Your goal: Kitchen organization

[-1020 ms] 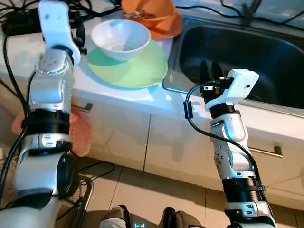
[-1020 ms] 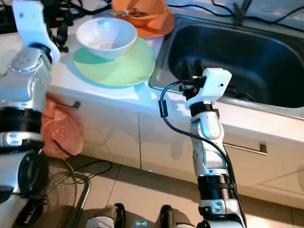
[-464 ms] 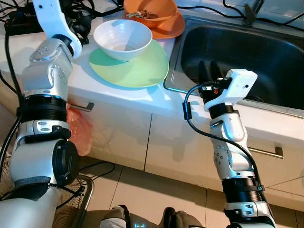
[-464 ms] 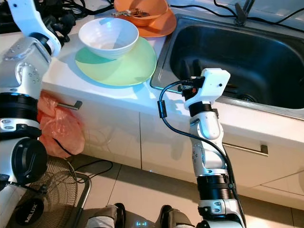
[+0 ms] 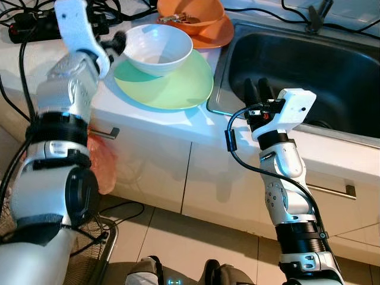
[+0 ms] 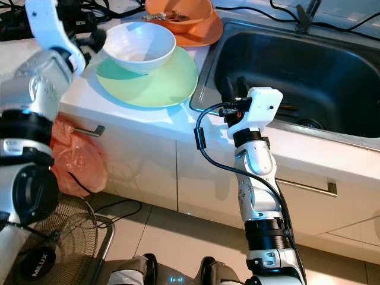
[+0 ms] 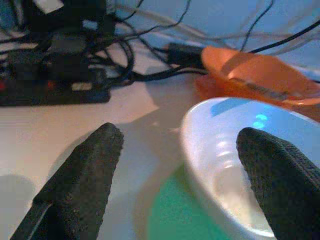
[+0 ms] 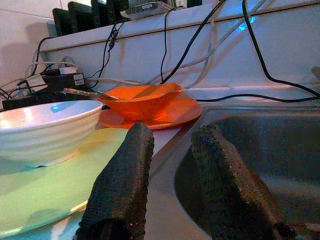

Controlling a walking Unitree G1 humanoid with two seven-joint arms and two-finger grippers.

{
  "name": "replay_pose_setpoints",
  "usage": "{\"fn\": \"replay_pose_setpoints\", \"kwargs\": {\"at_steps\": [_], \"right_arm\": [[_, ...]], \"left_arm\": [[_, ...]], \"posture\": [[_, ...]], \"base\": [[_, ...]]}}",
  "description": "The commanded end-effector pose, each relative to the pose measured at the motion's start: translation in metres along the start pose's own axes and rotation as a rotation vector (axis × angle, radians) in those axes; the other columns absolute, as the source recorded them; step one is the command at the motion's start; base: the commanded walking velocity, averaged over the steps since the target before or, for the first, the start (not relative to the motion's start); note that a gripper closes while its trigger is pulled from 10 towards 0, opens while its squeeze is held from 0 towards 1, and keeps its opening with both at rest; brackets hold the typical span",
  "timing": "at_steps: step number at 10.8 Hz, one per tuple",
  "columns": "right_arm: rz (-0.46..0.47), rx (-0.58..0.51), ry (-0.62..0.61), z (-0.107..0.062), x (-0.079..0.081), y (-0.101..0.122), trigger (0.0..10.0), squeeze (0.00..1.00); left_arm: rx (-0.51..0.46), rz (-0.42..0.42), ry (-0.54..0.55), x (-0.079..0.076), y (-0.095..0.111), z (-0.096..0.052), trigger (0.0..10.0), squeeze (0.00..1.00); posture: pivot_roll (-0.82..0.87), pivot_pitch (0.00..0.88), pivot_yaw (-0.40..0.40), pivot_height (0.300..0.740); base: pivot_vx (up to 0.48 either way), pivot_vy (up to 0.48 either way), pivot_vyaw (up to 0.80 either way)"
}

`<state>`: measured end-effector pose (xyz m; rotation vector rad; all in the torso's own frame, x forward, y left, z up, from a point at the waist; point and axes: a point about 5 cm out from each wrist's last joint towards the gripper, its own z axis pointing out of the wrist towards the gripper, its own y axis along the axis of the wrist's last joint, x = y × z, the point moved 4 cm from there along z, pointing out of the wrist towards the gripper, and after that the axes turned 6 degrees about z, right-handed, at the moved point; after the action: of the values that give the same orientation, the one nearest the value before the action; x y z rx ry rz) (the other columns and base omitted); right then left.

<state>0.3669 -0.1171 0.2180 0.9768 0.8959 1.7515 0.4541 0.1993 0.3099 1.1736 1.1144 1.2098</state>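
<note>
Left wrist view — white bowl between spread fingers

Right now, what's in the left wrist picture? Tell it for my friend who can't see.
Two black fingers of the left tool stand wide apart at the rim of a white bowl, which sits on a green plate. Behind are black cables and an orange bowl on the white counter.

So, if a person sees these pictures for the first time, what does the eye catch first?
Probably the white bowl sitting on the green plate on the counter, with the left gripper open at the bowl's rim. Behind them an orange bowl sits on an orange plate. To the right lies the dark sink, with the right gripper at its near edge.
</note>
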Motion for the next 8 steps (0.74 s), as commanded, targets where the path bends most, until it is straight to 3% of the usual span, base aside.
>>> {"fn": "replay_pose_setpoints", "kwargs": {"at_steps": [1,4,8], "right_arm": [[0.003,-0.013,-0.003,0.0,-0.001,0.003,10.0,0.0],[0.004,-0.011,-0.002,0.0,-0.001,0.002,10.0,0.0],[0.004,-0.007,-0.001,-0.001,-0.001,0.001,10.0,0.0]], "left_arm": [[-0.025,0.001,-0.044,-0.009,0.012,0.003,10.0,0.0],[0.058,-0.034,-0.01,-0.007,0.004,0.008,10.0,0.0],[0.136,-0.007,-0.003,-0.014,-0.012,0.011,10.0,0.0]], "posture": [[0.12,0.166,-0.024,0.74],[0.12,0.17,-0.021,0.74],[0.13,0.177,-0.016,0.74]], "base": [[0.0,0.0,0.0],[0.0,0.0,0.0],[0.0,0.0,0.0]]}}
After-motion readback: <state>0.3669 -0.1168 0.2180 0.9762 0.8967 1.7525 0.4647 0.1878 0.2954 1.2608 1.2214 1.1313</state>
